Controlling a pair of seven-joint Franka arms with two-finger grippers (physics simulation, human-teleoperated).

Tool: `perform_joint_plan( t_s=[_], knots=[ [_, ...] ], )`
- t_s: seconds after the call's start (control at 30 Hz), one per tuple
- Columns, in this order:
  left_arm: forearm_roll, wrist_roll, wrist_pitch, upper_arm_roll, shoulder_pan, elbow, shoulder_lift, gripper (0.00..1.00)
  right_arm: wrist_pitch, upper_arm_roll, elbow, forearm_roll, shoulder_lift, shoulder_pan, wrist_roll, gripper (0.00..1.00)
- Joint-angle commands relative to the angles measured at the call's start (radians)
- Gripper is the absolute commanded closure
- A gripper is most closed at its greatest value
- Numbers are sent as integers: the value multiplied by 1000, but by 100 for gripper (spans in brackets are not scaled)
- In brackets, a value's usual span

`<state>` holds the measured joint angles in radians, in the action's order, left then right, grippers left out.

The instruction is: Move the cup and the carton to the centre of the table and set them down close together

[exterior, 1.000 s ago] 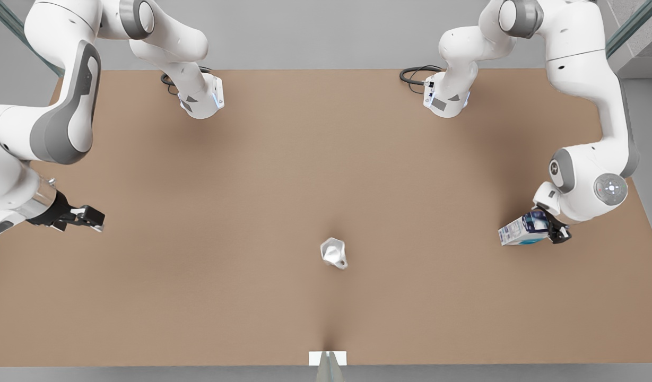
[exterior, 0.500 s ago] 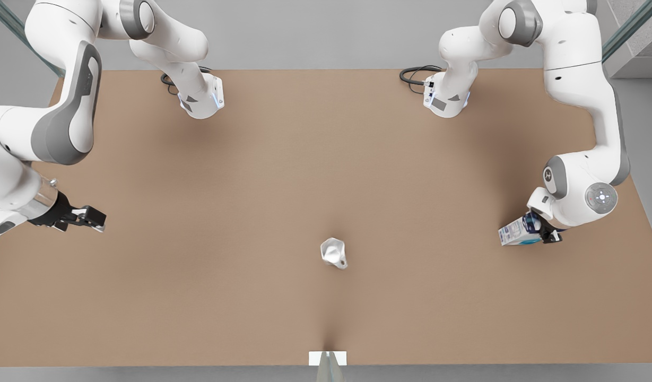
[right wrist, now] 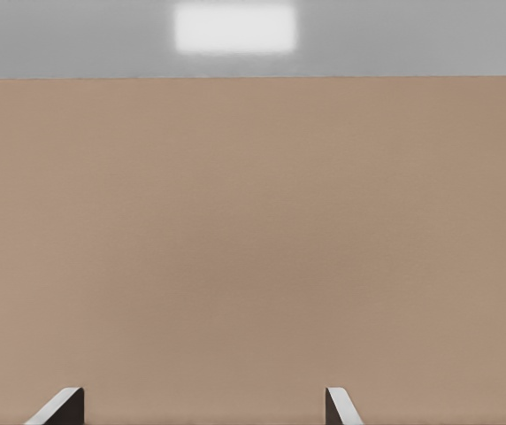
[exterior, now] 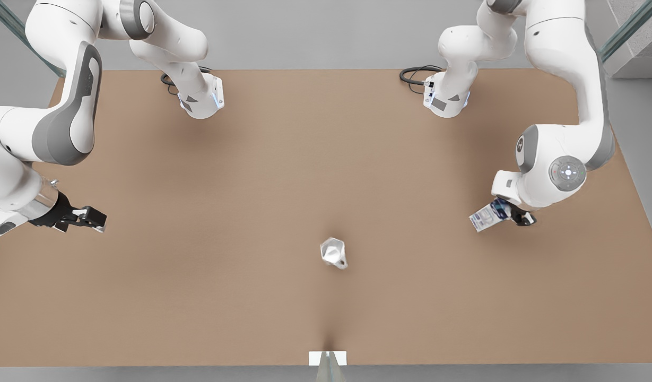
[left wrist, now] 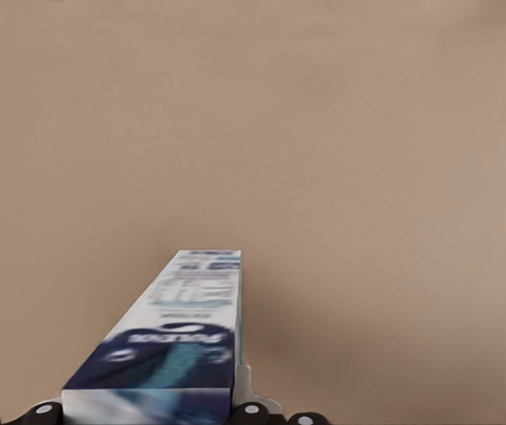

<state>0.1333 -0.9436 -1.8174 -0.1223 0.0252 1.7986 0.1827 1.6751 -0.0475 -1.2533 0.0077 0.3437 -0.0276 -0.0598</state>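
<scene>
The silver faceted cup (exterior: 333, 252) stands on the light-brown table (exterior: 251, 185), a little nearer than its middle. At the front view's right, my left gripper (exterior: 509, 215) is shut on the white and dark blue carton (exterior: 484, 218), which hangs tilted above the table, well to the right of the cup. In the left wrist view the carton (left wrist: 178, 341) stretches away from the fingers over bare tabletop. My right gripper (exterior: 92, 217) waits open near the table's edge at the front view's left, its fingers spread wide with nothing between them (right wrist: 202, 405).
Both arm bases (exterior: 201, 101) (exterior: 446, 101) stand at the table's far side, with dark cables (exterior: 416, 74) beside them. A small white tab (exterior: 327, 358) sits at the near edge.
My left gripper has carried the carton toward the front view's left and slightly farther back. The cup and the right arm have stayed where they were.
</scene>
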Motion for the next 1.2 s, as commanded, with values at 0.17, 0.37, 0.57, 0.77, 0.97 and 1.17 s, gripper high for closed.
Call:
perform_joint_plan(
  t_s=[0.17, 0.37, 0.57, 0.77, 0.97, 1.17],
  knots=[
    [0, 603, 81, -246, 179, -143, 73, 29, 0, 0, 0, 0, 0, -2, 0, 0],
    [-6, 1005, 75, -246, 410, -400, 310, 28, 0, 0, 0, 0, 0, -2, -2, 0],
    [2, 1046, 64, -244, 440, -458, 383, 0, 0, 0, 0, 0, 0, -2, -2, 0],
    [2, 1049, 64, -243, 440, -458, 386, 0, 0, 0, 2, 0, 0, -2, -2, 0],
    [0, 1033, 193, -192, 426, -558, 371, 0, 0, 0, 0, -2, 0, -2, -2, 0],
    [-150, 1040, 247, 331, 397, -654, 267, 0, 0, 0, 0, -2, 0, -2, -2, 0]
  ],
)
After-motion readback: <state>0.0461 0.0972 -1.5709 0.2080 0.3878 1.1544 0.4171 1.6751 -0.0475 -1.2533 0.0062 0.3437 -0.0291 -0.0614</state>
